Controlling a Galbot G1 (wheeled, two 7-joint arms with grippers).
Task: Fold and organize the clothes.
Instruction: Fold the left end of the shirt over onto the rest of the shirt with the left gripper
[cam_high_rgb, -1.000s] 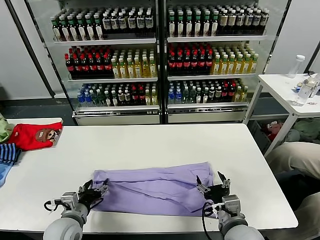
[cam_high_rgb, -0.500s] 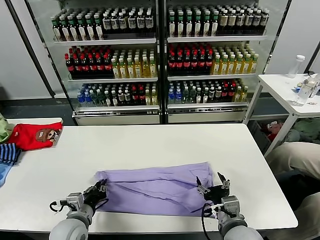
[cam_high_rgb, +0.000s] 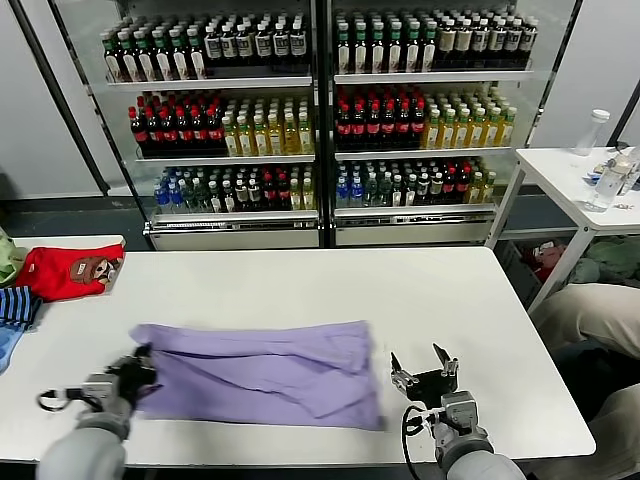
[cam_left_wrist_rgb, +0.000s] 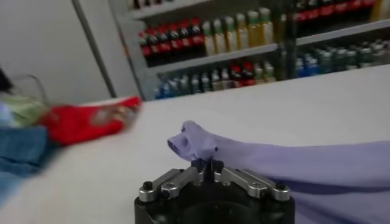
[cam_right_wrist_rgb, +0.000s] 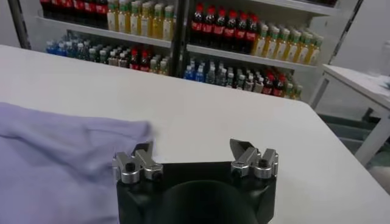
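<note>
Left gripper (cam_high_rgb: 138, 365) low near tabletop's front-left edge, jaws pinched tight (on cloth fold). Right gripper (cam_high_rgb: 418, 369) near front-right edge, jaws spread wide, holding nothing.

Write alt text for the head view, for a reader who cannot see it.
The left gripper is shut on the left edge of a lavender T-shirt spread across a white table. The right gripper hovers open just off the shirt's right edge. A red garment lies at the table's far left, with stocked drink shelves behind.
</note>
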